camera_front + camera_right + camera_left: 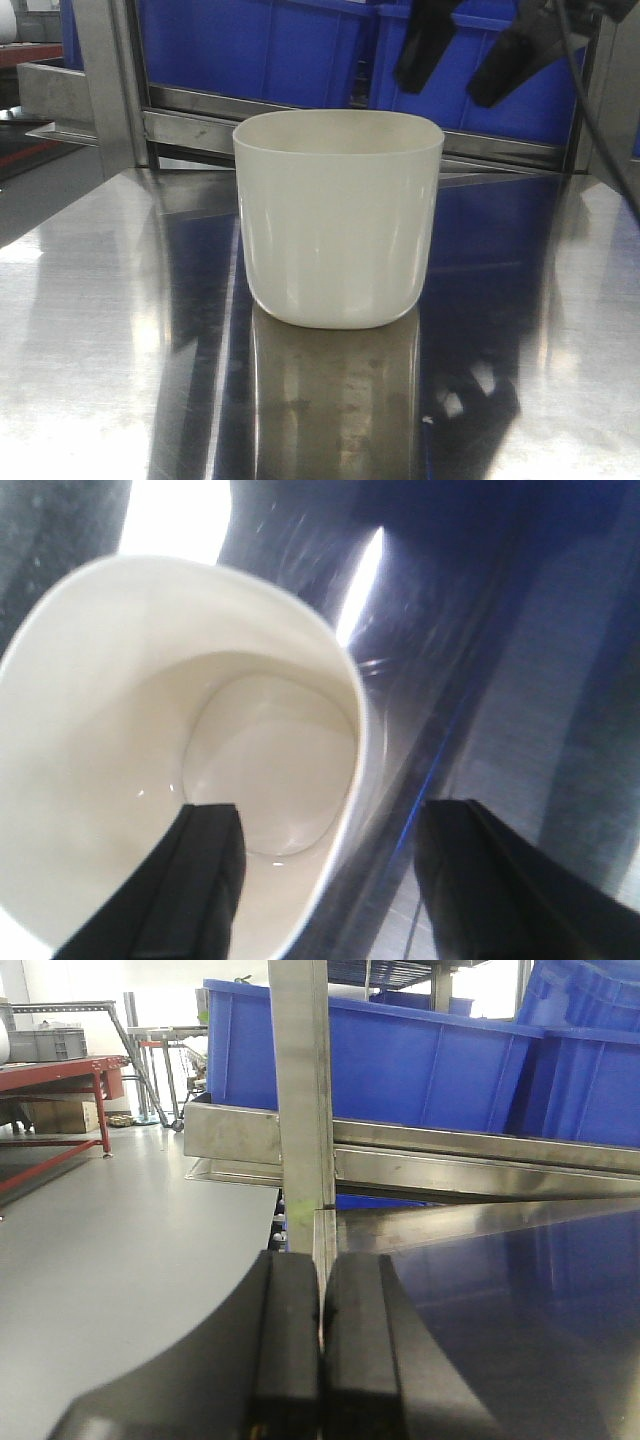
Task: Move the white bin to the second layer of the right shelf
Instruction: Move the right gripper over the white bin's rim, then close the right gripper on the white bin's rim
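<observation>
the bin (338, 220) stands upright at the middle of the table (90, 330), mouth up, its reflection below it at 6 o'clock. behind it, at 12 o'clock, crates (270, 45) sit on a rack (190, 125). the right gripper (475, 55) hangs above the bin at about 1 o'clock, clear of the rim, fingers spread. in its wrist view one finger (205, 880) shows over the bin's inside at 7 o'clock and the other over bare table at 5 o'clock, the bin's wall between them in the picture. the left gripper (320, 1360) has its fingers pressed together with nothing between them, pointing at a post (300, 1110) at 12 o'clock by the table's edge, crates beyond it.
</observation>
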